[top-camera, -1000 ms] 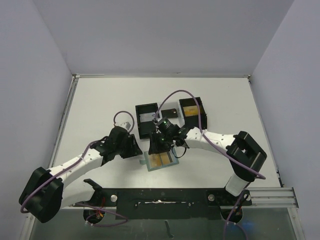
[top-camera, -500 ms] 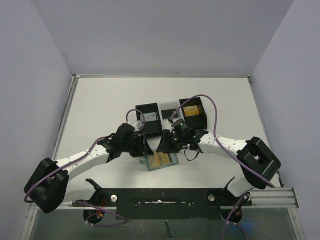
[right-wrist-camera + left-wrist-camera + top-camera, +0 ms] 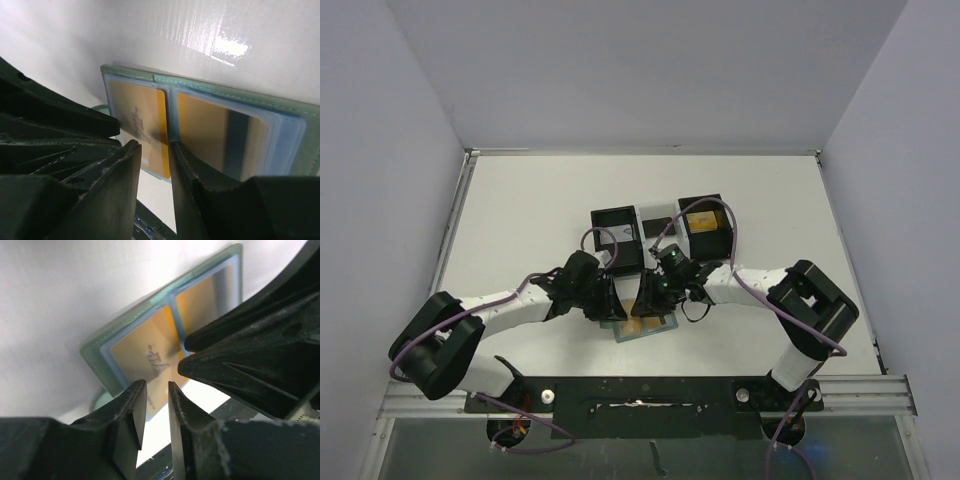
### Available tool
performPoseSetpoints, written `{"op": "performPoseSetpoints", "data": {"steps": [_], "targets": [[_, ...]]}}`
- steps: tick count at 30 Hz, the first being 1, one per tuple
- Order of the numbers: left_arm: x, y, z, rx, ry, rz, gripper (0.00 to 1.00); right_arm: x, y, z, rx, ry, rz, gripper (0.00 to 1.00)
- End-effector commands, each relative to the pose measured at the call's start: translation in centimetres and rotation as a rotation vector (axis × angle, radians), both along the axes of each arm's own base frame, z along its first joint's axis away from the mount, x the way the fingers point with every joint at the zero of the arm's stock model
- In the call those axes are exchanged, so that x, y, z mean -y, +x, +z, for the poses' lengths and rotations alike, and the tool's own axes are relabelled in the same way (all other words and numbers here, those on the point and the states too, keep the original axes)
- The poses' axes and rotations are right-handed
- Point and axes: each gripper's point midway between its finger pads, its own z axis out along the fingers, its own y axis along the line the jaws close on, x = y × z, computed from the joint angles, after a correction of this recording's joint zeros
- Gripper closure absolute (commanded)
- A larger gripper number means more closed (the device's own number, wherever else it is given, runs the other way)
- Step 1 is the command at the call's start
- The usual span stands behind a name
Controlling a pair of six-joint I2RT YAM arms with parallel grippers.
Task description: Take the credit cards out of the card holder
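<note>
Moved: both arms drawn in over the card holder (image 3: pixel 642 330), near centre of the table.
Left gripper (image 3: pixel 154 390): fingers a slit apart, nothing clamped, at the near edge of a gold credit card (image 3: pixel 142 350).
Right gripper (image 3: pixel 152 147): likewise parted, over the fold.
Progress: both visible cards sit in their pockets; none pulled yet, I judge.

The left hand (image 3: pixel 607 303), off to the left a second ago, now sits at the left edge of the card holder (image 3: pixel 642 328), almost touching the right hand (image 3: pixel 650 300), which is now nearer and lower over it, clear of the black boxes (image 3: pixel 618 232).
</note>
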Motion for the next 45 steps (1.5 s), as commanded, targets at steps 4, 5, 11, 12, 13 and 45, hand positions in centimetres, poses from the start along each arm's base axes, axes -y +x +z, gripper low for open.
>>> {"op": "performPoseSetpoints", "data": {"steps": [4, 5, 11, 12, 13, 45], "targets": [[-0.9, 0.1, -2.3, 0.006, 0.06, 0.024, 0.81, -0.6, 0.1, -0.2, -0.01, -0.008, 0.012, 0.7], [-1.0, 0.0, -2.5, 0.003, 0.065, 0.026, 0.81, -0.5, 0.1, -0.2, -0.009, -0.014, 0.009, 0.7], [-1.8, -0.3, -3.6, -0.013, 0.121, 0.014, 0.84, -0.4, 0.1, 0.0, -0.005, 0.006, 0.0, 0.71], [-1.8, -0.3, -3.7, -0.014, 0.128, 0.013, 0.85, -0.4, 0.1, 0.1, -0.008, 0.019, 0.0, 0.72], [-1.9, -0.3, -3.8, -0.016, 0.133, 0.012, 0.86, -0.6, 0.1, 0.2, -0.007, 0.039, 0.004, 0.74], [-2.1, -0.4, -3.7, -0.003, 0.138, -0.001, 0.86, 0.8, 0.4, -0.4, -0.034, 0.087, -0.015, 0.81]]}}
